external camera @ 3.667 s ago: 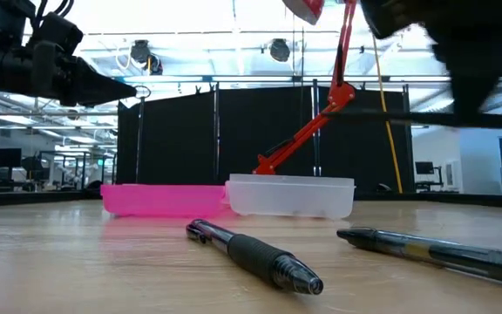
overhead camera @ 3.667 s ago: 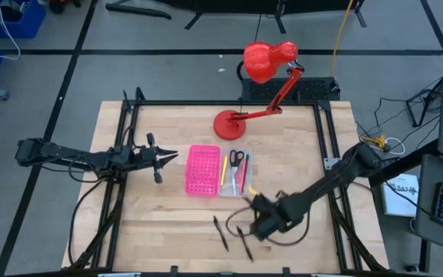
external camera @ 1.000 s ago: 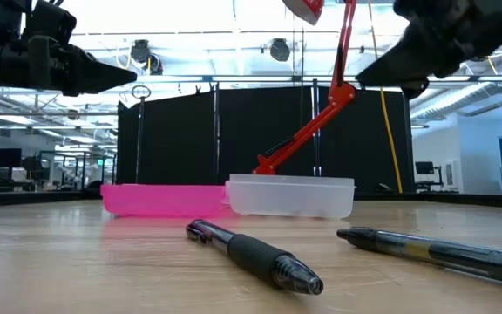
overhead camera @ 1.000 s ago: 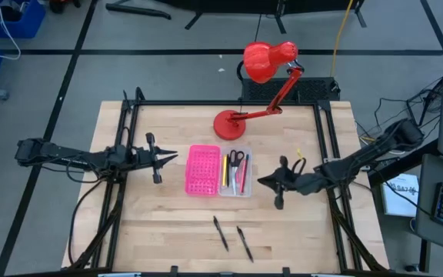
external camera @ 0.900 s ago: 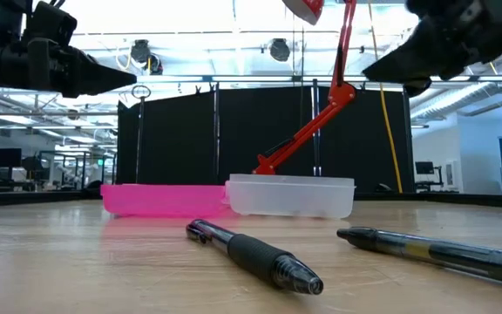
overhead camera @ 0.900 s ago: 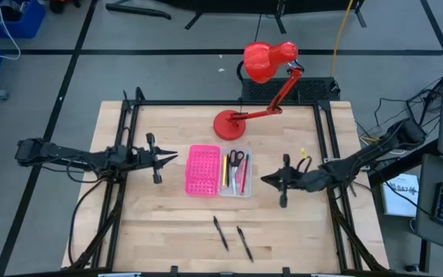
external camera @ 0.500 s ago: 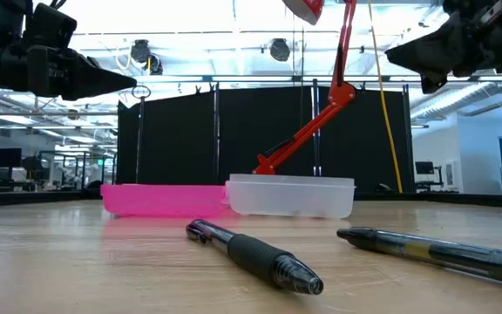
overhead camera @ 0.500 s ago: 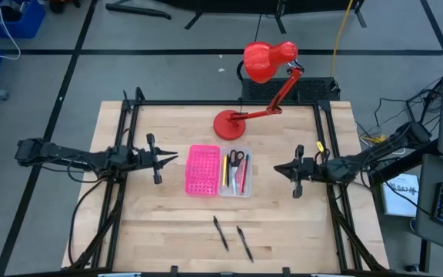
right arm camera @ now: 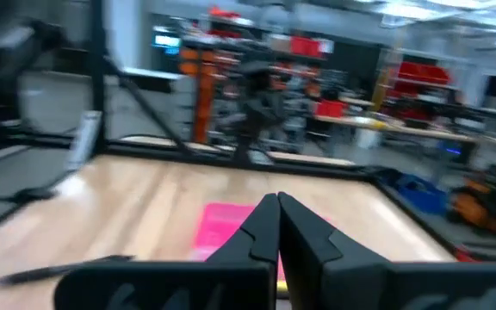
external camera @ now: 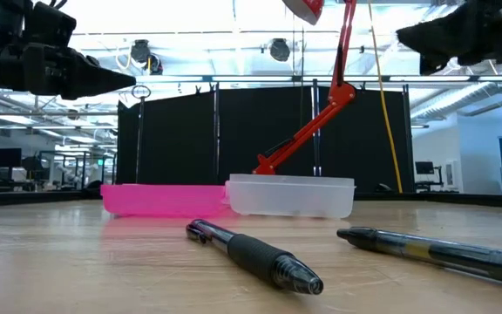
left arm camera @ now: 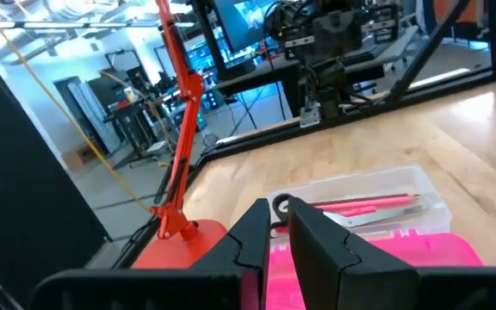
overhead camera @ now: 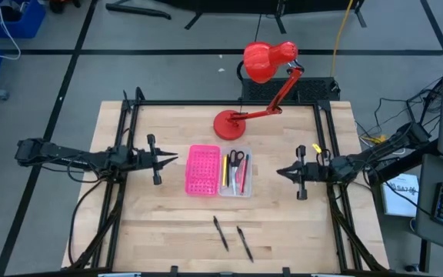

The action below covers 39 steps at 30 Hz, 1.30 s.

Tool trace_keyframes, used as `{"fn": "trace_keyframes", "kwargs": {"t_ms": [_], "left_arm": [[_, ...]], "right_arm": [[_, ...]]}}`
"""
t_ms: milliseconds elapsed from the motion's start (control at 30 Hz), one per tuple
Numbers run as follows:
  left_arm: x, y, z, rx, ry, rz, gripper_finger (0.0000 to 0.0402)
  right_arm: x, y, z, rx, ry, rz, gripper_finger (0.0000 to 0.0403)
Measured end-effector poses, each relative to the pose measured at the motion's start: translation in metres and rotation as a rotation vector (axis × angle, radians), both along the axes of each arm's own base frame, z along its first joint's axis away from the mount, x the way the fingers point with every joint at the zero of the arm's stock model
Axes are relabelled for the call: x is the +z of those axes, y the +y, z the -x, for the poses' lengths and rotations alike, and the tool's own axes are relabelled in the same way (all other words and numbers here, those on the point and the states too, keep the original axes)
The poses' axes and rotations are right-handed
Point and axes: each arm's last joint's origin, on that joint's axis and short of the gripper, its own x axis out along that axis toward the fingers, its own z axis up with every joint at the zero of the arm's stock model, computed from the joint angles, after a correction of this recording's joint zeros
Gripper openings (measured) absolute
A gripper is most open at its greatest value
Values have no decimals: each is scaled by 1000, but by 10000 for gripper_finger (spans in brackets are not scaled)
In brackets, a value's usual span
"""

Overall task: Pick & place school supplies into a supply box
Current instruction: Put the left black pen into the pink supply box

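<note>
**High view and low view: supply box loaded, two pens loose on the table**

High view: the supply box [overhead camera: 218, 171] lies open near the table's middle, its pink dotted lid half [overhead camera: 202, 170] on the left and its clear tray [overhead camera: 236, 171] on the right. Inside the tray lie a yellow pencil [overhead camera: 224, 168], a pink pen [overhead camera: 244, 175] and the scissors [overhead camera: 237, 158]. Two dark pens [overhead camera: 220, 232] [overhead camera: 244, 243] rest side by side on the bare wood [overhead camera: 168, 223] nearer the front edge, well apart from the box. A red desk lamp [overhead camera: 261, 85] stands behind the box.

The left gripper [overhead camera: 174, 158] hovers left of the lid, empty, its fingers set slightly apart. The right gripper [overhead camera: 280, 173] hovers right of the tray, fingers together and holding nothing. In the low view, both grippers [external camera: 129, 84] [external camera: 403, 37] hang well above the table.
</note>
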Motion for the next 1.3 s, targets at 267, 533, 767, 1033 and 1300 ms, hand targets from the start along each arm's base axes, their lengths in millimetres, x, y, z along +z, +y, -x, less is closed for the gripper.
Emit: {"fn": "trace_keyframes", "kwargs": {"t_ms": [267, 533, 767, 1033, 1300], "left_arm": [[-5, 0, 0, 13, 59, -36, 53], [-12, 3, 1, 110, 99, 110, 53], [0, -10, -27, 63, 424, 186, 15], [49, -85, -120, -285, 609, 41, 4], [48, -169, -201, -472, 811, -93, 30]], "right_arm": [[9, -1, 10, 102, -103, 9, 0], [0, -7, 19, 49, -218, -61, 0], [-4, -6, 18, 57, -186, -98, 0], [4, -7, 20, 68, -266, -158, 0], [4, -7, 20, 81, -265, -224, 0]]}}
